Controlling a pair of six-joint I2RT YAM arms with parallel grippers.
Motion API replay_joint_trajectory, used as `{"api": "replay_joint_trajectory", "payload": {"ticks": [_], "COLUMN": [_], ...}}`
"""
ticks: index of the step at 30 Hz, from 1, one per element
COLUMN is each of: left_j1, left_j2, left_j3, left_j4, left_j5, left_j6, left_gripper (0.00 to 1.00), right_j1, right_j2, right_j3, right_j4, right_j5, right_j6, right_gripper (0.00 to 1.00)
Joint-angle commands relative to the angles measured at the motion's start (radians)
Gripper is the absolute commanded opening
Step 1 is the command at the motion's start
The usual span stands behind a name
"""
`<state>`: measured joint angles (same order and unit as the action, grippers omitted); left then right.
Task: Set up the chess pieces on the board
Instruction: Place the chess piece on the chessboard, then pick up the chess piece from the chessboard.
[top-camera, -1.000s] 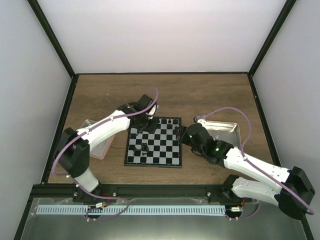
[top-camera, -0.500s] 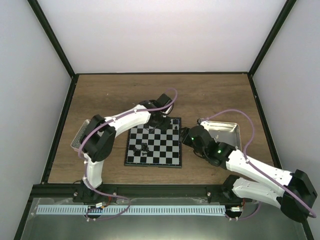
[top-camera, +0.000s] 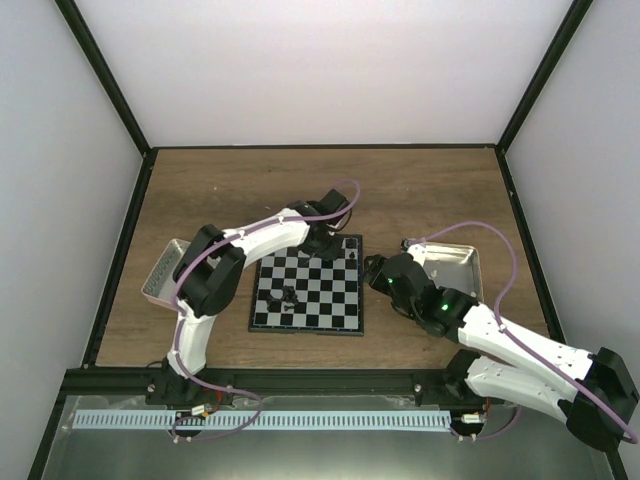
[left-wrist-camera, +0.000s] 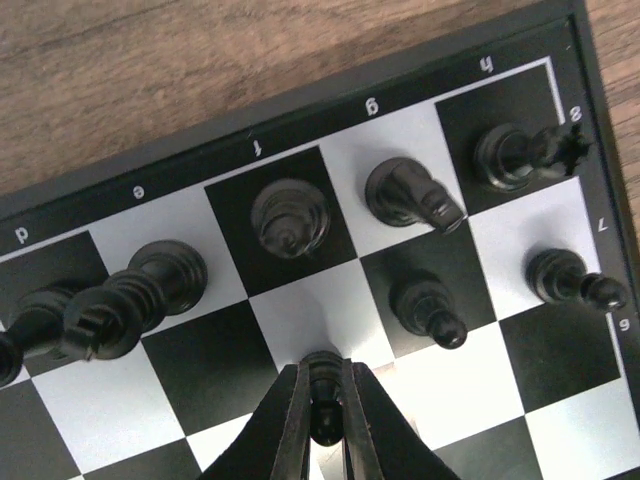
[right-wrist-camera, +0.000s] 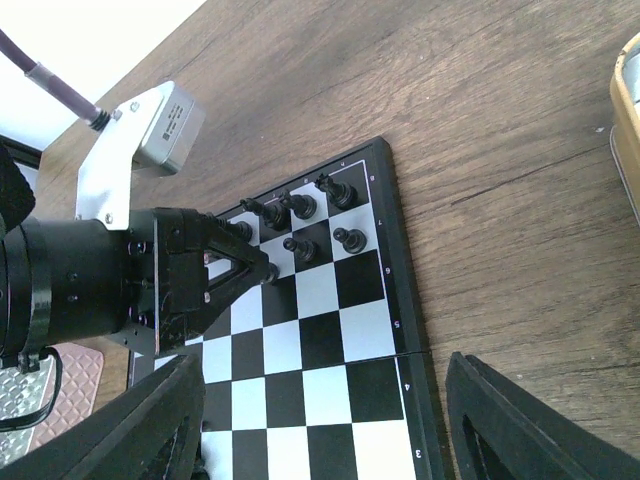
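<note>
left hand clenched on black pawn, upright, low over far right corner of board. empty white square straight ahead of fingertips, beside seated pawns. right hand released, off board's right edge, farther away.

On the wooden table lie the board, a left tray and a right tray beside it

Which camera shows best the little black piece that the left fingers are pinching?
The left wrist view: the black piece sits close up between the left fingers. The right wrist view shows those fingers from the side, the piece too small to make out. In the top view the arm hides it.
</note>
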<state>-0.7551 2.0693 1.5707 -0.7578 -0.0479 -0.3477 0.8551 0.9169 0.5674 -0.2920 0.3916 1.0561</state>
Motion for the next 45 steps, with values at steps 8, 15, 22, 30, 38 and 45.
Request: {"api": "replay_joint_trajectory", "payload": {"ticks": [8,15,22,30,38,45], "left_j1": [0.002,0.002,0.002,0.001,0.000,0.002], "left_j2": [0.054,0.065,0.051,-0.066,-0.315,-0.496], "left_j3": [0.055,0.059,0.061,0.003,-0.229,-0.446], "left_j4": [0.002,-0.004,-0.018,-0.027,0.004,-0.007], "left_j5": [-0.022,-0.028,-0.011,0.009,0.021,-0.079], "left_j6": [-0.002,0.005,0.027,0.033,0.042,-0.016], "left_gripper": [0.10,0.15,0.24,0.39,0.48,0.40], "right_j1": [0.007,0.007,0.007,0.007,0.007,0.009], "right_j2": [-0.007,-0.007,-0.004,0.017,0.091,0.222], "right_j3": [-0.008,-0.005,-0.002,0.025,0.052,0.089], "right_j4": [-0.013,-0.016,-0.014,-0.012,0.033,0.159], "right_j5": [0.038,0.036,0.034,0.026,-0.044,-0.256], "right_j6": [0.014,0.008,0.013,-0.001,-0.030,-0.146], "right_gripper": [0.68,0.68,0.68,0.68,0.68,0.66]}}
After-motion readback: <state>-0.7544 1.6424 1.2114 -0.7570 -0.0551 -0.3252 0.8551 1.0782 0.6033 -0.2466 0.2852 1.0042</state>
